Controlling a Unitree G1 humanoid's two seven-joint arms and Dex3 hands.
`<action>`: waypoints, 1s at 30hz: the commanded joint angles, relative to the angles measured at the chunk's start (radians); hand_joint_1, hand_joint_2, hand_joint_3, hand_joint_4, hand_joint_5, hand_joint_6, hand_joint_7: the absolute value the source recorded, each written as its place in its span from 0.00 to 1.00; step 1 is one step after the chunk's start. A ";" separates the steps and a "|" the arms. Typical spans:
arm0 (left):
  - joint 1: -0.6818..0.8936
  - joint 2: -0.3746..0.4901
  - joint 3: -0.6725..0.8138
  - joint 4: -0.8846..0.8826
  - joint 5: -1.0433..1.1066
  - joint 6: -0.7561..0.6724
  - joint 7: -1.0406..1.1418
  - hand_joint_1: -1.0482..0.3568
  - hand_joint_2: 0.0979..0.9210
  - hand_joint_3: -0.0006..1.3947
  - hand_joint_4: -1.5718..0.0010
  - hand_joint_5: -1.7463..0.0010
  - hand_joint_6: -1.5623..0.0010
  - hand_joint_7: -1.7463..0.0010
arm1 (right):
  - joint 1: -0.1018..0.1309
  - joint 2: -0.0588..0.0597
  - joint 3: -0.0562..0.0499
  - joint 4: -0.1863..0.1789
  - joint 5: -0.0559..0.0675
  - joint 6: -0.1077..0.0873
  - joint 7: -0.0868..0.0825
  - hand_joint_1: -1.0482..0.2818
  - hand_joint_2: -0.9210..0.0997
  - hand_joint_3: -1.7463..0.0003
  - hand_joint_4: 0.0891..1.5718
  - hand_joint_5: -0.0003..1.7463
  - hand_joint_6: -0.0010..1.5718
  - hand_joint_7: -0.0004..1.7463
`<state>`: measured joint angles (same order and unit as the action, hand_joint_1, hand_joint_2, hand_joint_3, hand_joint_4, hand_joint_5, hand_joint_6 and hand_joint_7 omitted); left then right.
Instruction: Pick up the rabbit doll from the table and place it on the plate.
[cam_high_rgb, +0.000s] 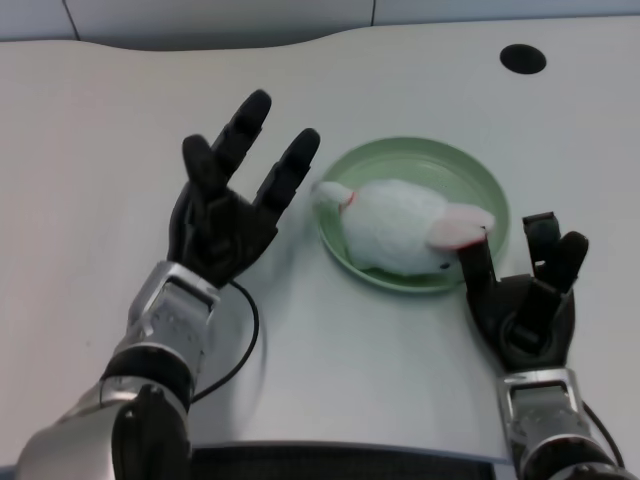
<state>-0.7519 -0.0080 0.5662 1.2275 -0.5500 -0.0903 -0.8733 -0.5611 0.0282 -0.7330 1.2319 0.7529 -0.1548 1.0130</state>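
Left robot hand (225, 205) empty beside rabbit doll (400, 228) on plate (480, 180).

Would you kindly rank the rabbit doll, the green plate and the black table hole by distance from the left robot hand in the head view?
1. Rabbit doll, just right of the left robot hand.
2. Green plate, beneath the doll; nearly tied.
3. Black table hole, far upper right.

L hand (225, 205) was open, palm up toward the camera, fingers (243, 125) spread and pointing up-right, nothing in it. L forearm (160, 335) ran silver from the bottom-left corner up to the wrist, w/ a black cable looping beside it. R hand (525, 290) sat at lower right, fingers up, R forearm below it.
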 joint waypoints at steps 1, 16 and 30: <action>0.072 0.008 0.037 -0.014 -0.046 0.036 -0.026 0.04 1.00 0.50 1.00 1.00 1.00 1.00 | 0.017 -0.003 -0.005 0.008 0.002 0.013 0.006 0.37 0.00 0.94 0.47 1.00 0.39 1.00; 0.170 0.000 0.088 -0.059 -0.145 0.147 -0.060 0.04 1.00 0.54 1.00 1.00 1.00 1.00 | -0.013 -0.027 0.004 0.026 -0.024 0.017 -0.038 0.36 0.00 0.94 0.47 1.00 0.39 0.99; 0.211 -0.025 0.092 -0.105 -0.173 0.152 -0.055 0.03 1.00 0.52 0.99 1.00 0.99 1.00 | 0.097 -0.055 -0.010 -0.060 0.005 0.036 -0.005 0.35 0.00 0.94 0.48 1.00 0.40 0.97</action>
<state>-0.5612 -0.0263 0.6579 1.1331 -0.7164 0.0560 -0.9242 -0.5143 -0.0254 -0.7358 1.1710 0.7517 -0.1223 0.9980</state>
